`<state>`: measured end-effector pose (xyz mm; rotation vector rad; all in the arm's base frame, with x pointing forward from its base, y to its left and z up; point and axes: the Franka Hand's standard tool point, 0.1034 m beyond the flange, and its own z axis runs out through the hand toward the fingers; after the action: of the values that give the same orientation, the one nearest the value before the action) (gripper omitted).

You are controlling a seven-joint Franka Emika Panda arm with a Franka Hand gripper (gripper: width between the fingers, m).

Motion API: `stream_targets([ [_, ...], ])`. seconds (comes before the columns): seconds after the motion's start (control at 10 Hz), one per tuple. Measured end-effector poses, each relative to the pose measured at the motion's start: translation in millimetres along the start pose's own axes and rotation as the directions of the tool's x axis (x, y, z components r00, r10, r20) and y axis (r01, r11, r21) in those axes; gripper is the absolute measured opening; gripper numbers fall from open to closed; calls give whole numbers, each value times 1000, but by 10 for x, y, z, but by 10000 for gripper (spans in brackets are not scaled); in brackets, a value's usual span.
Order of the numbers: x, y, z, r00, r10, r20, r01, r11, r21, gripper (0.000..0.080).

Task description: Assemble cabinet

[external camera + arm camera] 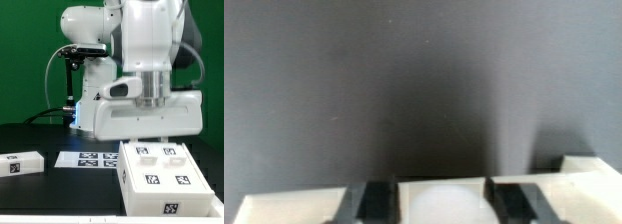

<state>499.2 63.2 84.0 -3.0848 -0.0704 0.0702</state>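
Observation:
The cabinet is a white box with black-and-white tags on its top face, standing at the exterior view's lower right on the black table. My gripper comes straight down onto the box's far edge, and its fingertips are hard to make out there. In the wrist view the two dark fingers stand on either side of a blurred white piece that fills the gap between them. White cabinet surface spreads out beside both fingers. The gripper is shut on this white part of the cabinet.
A separate white block with two tags lies at the exterior view's left. The marker board lies flat between that block and the cabinet. The robot's white pedestal and black cables stand behind them.

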Motion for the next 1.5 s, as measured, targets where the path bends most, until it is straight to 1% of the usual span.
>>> stream_targets([
  [0.1, 62, -37, -143, 997, 44, 57, -44, 999, -9, 219],
  [0.2, 160, -58, -175, 996, 65, 64, -65, 998, -2, 219],
  [0.4, 151, -56, -143, 996, 61, 67, -61, 998, -2, 219],
  [0.5, 106, -41, -158, 993, 57, 102, -57, 998, -1, 219],
  [0.6, 61, 26, -314, 975, 57, 216, -59, 998, 3, 219],
  [0.7, 155, 80, -456, 963, 71, 259, -77, 997, 11, 219],
  [0.8, 193, 93, -515, 948, 88, 305, -96, 995, 11, 219],
  [0.9, 225, 85, -501, 945, 91, 315, -100, 995, 10, 220],
  [1.1, 204, 81, -466, 944, 90, 316, -98, 995, 10, 220],
  [1.2, 145, 78, -466, 932, 86, 352, -100, 995, 21, 220],
  [1.3, 59, 79, -504, 897, 90, 433, -120, 992, 43, 220],
  [1.4, 82, 87, -599, 867, 94, 489, -131, 991, 41, 220],
  [1.5, 116, 69, -648, 849, 103, 519, -141, 989, 34, 220],
])
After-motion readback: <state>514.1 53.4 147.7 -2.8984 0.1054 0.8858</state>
